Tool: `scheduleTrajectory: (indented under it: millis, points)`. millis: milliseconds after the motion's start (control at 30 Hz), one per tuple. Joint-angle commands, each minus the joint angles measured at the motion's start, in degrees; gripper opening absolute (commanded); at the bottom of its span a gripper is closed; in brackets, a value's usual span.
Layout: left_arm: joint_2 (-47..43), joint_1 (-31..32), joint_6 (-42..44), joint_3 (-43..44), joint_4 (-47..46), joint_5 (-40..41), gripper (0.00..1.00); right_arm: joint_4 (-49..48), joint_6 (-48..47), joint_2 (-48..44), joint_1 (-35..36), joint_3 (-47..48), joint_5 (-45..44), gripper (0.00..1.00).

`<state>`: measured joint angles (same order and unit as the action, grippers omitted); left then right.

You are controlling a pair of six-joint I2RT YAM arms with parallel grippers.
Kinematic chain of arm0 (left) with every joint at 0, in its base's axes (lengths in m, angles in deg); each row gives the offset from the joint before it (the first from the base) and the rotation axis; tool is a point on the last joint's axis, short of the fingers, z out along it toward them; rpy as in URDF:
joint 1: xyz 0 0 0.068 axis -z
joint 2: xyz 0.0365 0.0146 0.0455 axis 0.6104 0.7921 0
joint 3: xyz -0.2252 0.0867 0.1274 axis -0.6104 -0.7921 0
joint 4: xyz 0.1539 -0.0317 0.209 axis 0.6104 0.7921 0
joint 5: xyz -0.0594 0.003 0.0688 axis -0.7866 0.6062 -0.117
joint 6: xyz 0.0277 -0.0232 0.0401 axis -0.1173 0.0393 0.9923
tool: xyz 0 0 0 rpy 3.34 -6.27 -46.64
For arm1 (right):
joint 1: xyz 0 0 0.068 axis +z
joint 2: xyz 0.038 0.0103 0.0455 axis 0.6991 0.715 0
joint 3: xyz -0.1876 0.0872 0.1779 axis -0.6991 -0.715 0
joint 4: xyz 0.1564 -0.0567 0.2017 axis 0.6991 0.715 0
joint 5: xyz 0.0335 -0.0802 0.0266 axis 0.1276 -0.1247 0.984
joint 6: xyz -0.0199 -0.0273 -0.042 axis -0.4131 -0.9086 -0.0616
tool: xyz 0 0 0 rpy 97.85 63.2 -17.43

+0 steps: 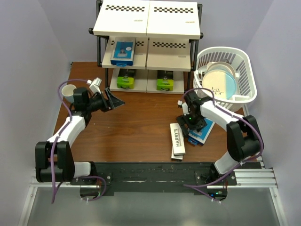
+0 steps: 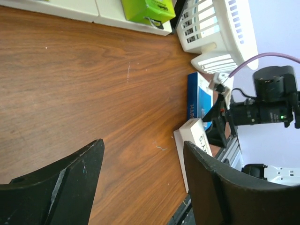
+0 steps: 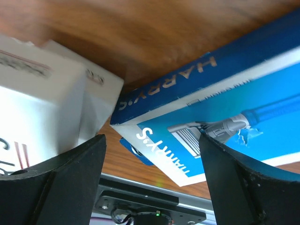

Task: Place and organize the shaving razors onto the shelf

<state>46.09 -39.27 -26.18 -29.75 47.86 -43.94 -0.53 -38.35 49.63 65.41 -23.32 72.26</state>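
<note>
1. Fingers of left hand [image 1: 116, 98] stand apart w/ nothing between them. It hovers over bare tabletop [image 1: 141, 120] at approx 10 o'clock, tips aimed toward 3 o'clock.
2. Right hand [image 3: 152, 140]: fingers also apart, set low over one end of blue-and-white box [image 3: 225, 112], no clamp on it visible. That box lies flat on tabletop at approx 4 o'clock.
3. White HARRY'S boxes: two, stacked askew at 9 o'clock of right hand, just beside blue-and-white box. Can't tell if they touch it. Top one [image 1: 178, 140] shows its lettering; lower one [image 1: 175, 157] peeks out toward 6 o'clock.
4. Shelf [image 1: 146, 21] stands at tabletop's 12 o'clock edge, well apart from both hands.
5. Mid tier, left half: second blue-and-white box [image 1: 123, 52], lying flat.
6. Bottom tier: black-and-lime boxes, one per half [image 1: 125, 78] [image 1: 165, 81], lime ends toward 6 o'clock.
7. White basket [image 1: 247, 70] sits at 2 o'clock, just beside shelf's right side, w/ white-and-blue plate [image 1: 221, 81] leaning inside.
8. White cup [image 1: 68, 91] at 9 o'clock, beside left arm.
</note>
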Motion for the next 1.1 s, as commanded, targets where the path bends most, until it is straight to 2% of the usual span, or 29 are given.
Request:
scheduleTrajectory:
  millis: [0, 133, 233, 533, 733, 867, 1067]
  points:
    - [-4.44, -0.63, -0.62, -2.69, -4.04, 0.12, 0.73, -2.67, 1.76, 5.12, 1.52, 1.13, 8.69, 0.83]
    - [-6.64, -2.21, -0.53, -4.89, -4.83, 1.26, 0.73, -3.82, 0.97, 9.87, 5.74, 5.78, 11.69, 0.81]
    - [-7.61, -4.5, -0.79, -5.24, -3.87, 1.17, 0.72, -3.9, -1.13, 14.09, 12.31, 11.83, 12.66, 0.81]
    - [-11.39, -8.45, 1.23, 0.03, 1.48, 2.22, 0.71, 0.75, -7.64, 25.61, 28.23, 24.14, 14.42, 0.8]
    - [-17.17, -9.95, 3.78, -0.05, 10.18, 7.31, 0.71, 1.8, -9.4, 32.19, 36.05, 33.2, 15.12, 0.8]
    - [-23.51, -11.35, 3.26, -1.37, 22.28, 18.45, 0.73, 3.13, -11.51, 32.03, 38.09, 32.43, 15.73, 0.81]
    - [-28.26, -12.59, 3.77, 0.64, 32.24, 22.26, 0.75, 3.3, -14.4, 31.41, 38.27, 32.06, 18.72, 0.81]
